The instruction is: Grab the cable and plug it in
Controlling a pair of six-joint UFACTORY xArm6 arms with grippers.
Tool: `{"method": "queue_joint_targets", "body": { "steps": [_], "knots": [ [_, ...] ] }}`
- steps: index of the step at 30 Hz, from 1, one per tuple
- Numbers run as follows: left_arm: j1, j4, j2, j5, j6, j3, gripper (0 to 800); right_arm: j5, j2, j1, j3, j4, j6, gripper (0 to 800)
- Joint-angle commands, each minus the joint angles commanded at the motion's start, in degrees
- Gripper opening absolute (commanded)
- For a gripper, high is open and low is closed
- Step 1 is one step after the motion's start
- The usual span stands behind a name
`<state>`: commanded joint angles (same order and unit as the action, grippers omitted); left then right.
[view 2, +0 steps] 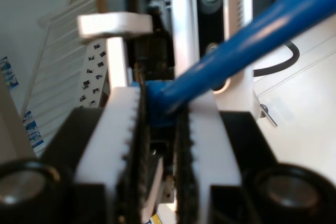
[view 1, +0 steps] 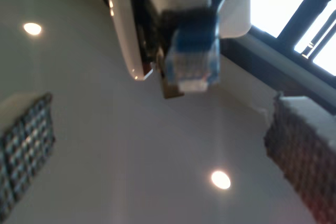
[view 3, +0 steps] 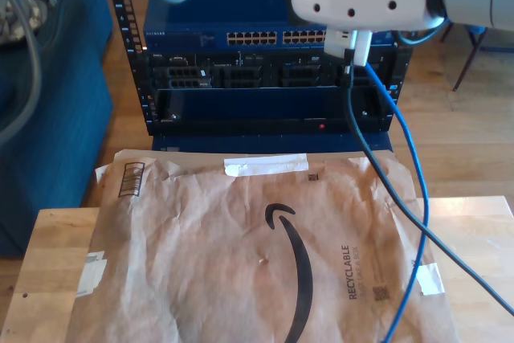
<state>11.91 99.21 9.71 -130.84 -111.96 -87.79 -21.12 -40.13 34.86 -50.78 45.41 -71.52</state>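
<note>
The thin blue cable point(view 3: 405, 158) hangs (slack) over the brown paper mailer point(view 3: 241, 255).
</note>
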Motion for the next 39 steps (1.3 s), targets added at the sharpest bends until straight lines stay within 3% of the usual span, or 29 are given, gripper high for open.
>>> {"method": "queue_joint_targets", "body": {
  "steps": [3,6,12,19,24,28,34,39],
  "knots": [
    [0.1,-0.3,-0.1,1.2,-0.2,-0.2,795,0.1,0.9,-0.3,0.0,0.2,0.0,2],
    [2.1,-2.5,-0.3,9.0,-0.2,-0.2,797,0.1,1.8,-0.7,0.3,0.1,0.0,1],
    [4.8,-22.1,-1.9,21.9,-0.1,0.1,797,0.0,2.1,-6.1,1.1,-0.2,0.2,1],
    [9.4,-40.0,-4.3,28.0,-0.3,0.3,799,-1.3,1.8,-14.2,5.5,-1.9,0.3,0],
    [10.3,-57.4,-7.5,27.6,0.5,1.7,799,-1.1,0.6,-17.5,8.7,-3.1,0.4,0],
    [10.7,-65.8,-11.6,27.6,11.3,5.5,799,-1.0,-0.8,-22.4,11.3,-3.3,0.4,0],
    [22.6,-70.9,-13.7,27.6,25.2,12.2,799,-0.9,-1.1,-25.1,15.3,-5.7,0.4,0],
    [30.5,-79.8,-20.1,27.7,40.1,22.6,799,-0.9,-2.4,-26.5,16.7,-6.0,0.5,0]
  ]
}}
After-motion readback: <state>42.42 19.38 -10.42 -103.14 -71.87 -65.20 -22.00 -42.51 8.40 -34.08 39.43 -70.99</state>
